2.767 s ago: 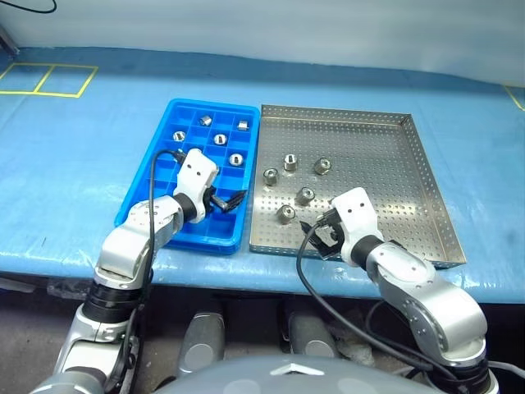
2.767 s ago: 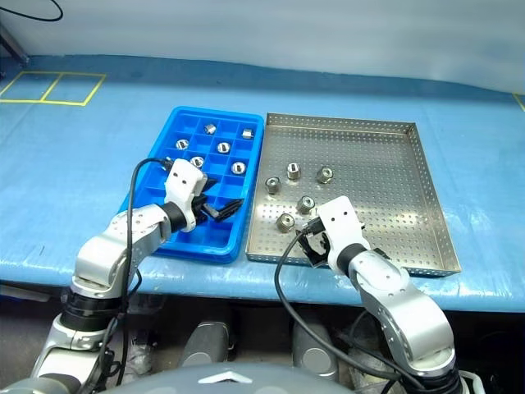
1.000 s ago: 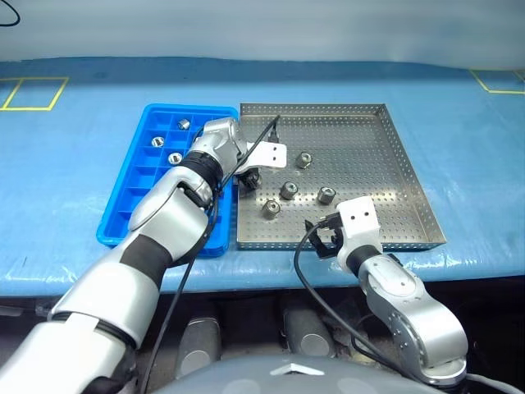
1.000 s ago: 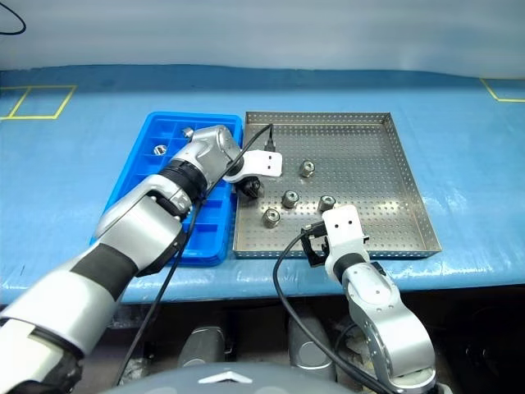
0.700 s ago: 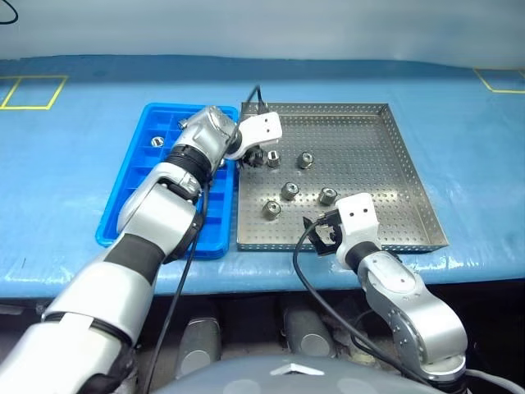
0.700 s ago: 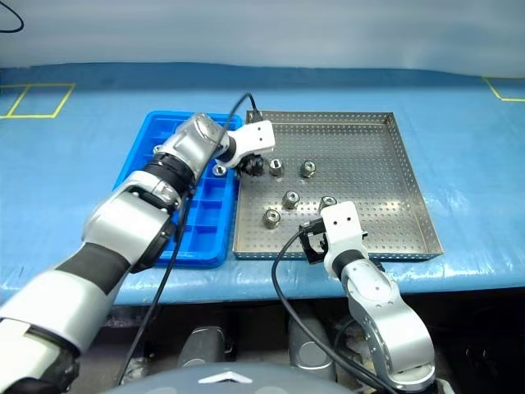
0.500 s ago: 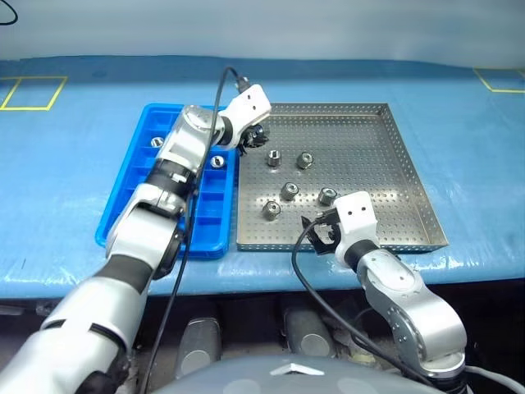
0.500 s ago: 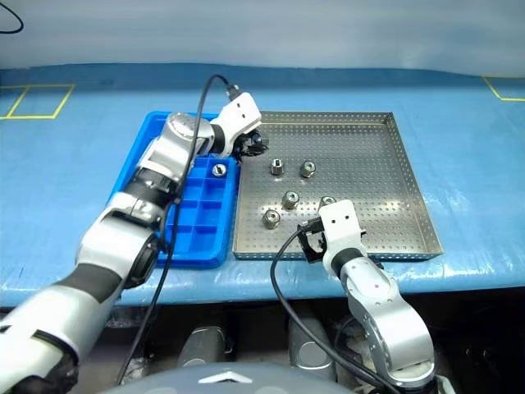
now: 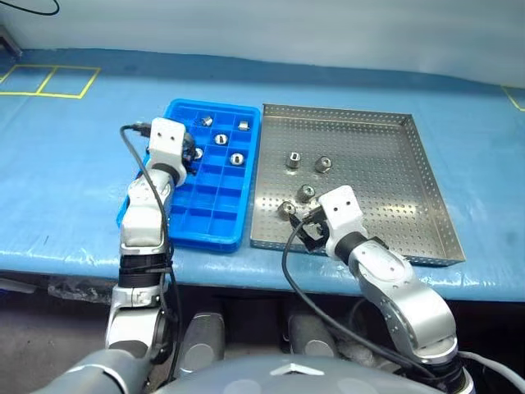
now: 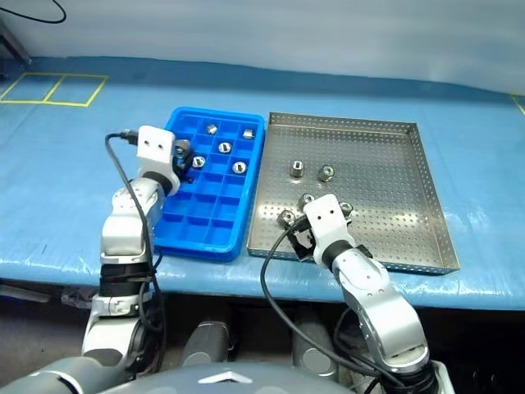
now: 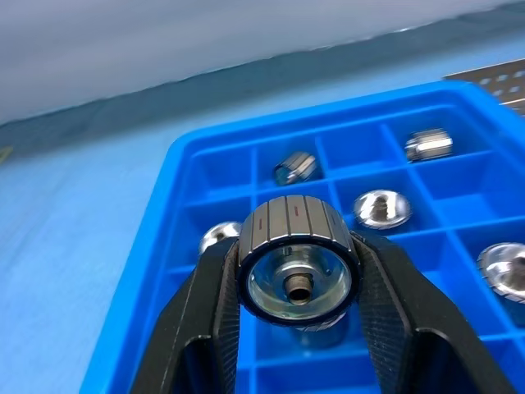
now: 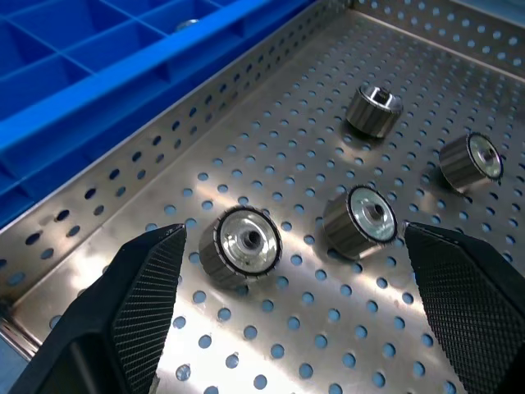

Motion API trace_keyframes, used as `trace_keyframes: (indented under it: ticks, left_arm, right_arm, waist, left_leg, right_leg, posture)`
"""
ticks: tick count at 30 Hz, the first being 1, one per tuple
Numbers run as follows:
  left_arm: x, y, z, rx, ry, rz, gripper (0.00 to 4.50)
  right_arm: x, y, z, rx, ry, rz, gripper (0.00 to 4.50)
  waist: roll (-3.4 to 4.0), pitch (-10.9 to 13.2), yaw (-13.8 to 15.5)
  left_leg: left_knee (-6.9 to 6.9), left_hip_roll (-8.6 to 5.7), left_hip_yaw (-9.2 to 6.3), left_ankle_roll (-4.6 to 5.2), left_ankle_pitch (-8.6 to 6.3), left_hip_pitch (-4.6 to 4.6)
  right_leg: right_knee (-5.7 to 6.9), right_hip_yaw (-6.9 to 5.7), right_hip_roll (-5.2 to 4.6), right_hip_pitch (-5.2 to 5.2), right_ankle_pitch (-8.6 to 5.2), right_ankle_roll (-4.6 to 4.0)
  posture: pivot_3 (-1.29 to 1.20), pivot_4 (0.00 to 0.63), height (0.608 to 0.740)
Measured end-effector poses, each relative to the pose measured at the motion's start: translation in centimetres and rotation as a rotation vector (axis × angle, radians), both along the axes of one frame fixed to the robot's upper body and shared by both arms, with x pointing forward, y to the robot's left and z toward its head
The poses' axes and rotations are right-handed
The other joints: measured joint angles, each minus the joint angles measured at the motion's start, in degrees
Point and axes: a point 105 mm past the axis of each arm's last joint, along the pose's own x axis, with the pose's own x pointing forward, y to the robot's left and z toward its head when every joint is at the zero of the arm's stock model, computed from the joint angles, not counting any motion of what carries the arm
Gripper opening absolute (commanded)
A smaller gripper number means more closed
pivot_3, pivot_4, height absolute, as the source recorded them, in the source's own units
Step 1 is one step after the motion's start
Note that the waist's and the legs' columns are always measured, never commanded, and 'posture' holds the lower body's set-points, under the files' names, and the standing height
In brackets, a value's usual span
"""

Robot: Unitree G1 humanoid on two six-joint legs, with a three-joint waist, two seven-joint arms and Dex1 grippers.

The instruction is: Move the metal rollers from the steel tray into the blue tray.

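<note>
We saw the left gripper clamped on a roller over the blue tray. The right gripper hung fingers apart above the steel tray, which held five rollers; the blue one held six.

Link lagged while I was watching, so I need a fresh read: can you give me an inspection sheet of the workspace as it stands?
Surface: blue table cover with yellow tape marks.
Job's things: five metal rollers in the steel tray; several more already in compartments of the blue tray.
Clutter: nothing seen.
Grippers: left claw shut on a roller above the blue tray; right claw open over the steel tray's near rollers.
Cables: a black cable loops at each wrist.
Surroundings: pale wall behind the table.
</note>
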Motion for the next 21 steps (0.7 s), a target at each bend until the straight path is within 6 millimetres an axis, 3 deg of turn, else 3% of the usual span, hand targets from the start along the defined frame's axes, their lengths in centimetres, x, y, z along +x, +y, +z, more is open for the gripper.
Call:
trace_keyframes:
  ticks: [5,10,11,17,21]
  left_arm:
    - [-0.1,1.1,-0.1,-0.034,-0.048,0.075,1.71]
    - [0.0,1.5,-1.4,-0.049,-0.019,0.109,1.71]
    - [-0.1,1.6,-1.6,-0.049,-0.016,0.117,2.45]
    - [-0.5,1.5,-2.2,-0.057,0.014,0.167,4.32]
    - [-0.5,0.9,-2.2,-0.090,0.026,0.168,4.44]
  right_arm:
    - [0.0,1.1,-0.1,0.010,-0.034,0.060,4.50]
    - [0.1,1.0,-0.3,0.007,-0.038,0.058,4.50]
    - [0.0,1.0,-0.4,0.006,-0.033,0.056,4.50]
    - [-0.3,0.6,-1.1,-0.006,-0.015,0.032,4.50]
    - [-0.3,0.4,-1.1,-0.008,-0.013,0.023,4.50]
  waist:
    - [-0.03,0.0,0.6]
    - [-0.04,0.0,0.5]
    - [-0.04,0.0,0.5]
    - [-0.03,0.0,0.1]
    - [-0.02,0.0,-0.4]
  left_leg:
    - [0.00,-0.01,0.00,-0.02,0.01,-0.04]
    - [-0.01,-0.01,0.00,-0.02,0.01,-0.04]
    - [-0.01,-0.01,0.00,-0.02,0.01,-0.05]
    - [-0.01,-0.01,0.01,-0.02,0.01,-0.02]
    - [-0.01,-0.01,0.02,-0.04,0.03,0.03]
  right_leg:
    - [-0.08,0.00,0.00,0.01,0.02,-0.03]
    - [-0.09,0.00,0.00,0.01,0.03,-0.03]
    - [-0.10,0.00,0.00,0.00,0.03,-0.03]
    - [-0.10,0.00,-0.01,0.03,0.02,-0.05]
    - [-0.07,0.01,0.00,0.04,0.03,-0.09]
  posture:
    - [0.01,0.150,0.740]
    - [-0.03,0.150,0.740]
    - [-0.03,0.150,0.740]
    - [-0.05,0.150,0.740]
    - [-0.05,0.150,0.740]
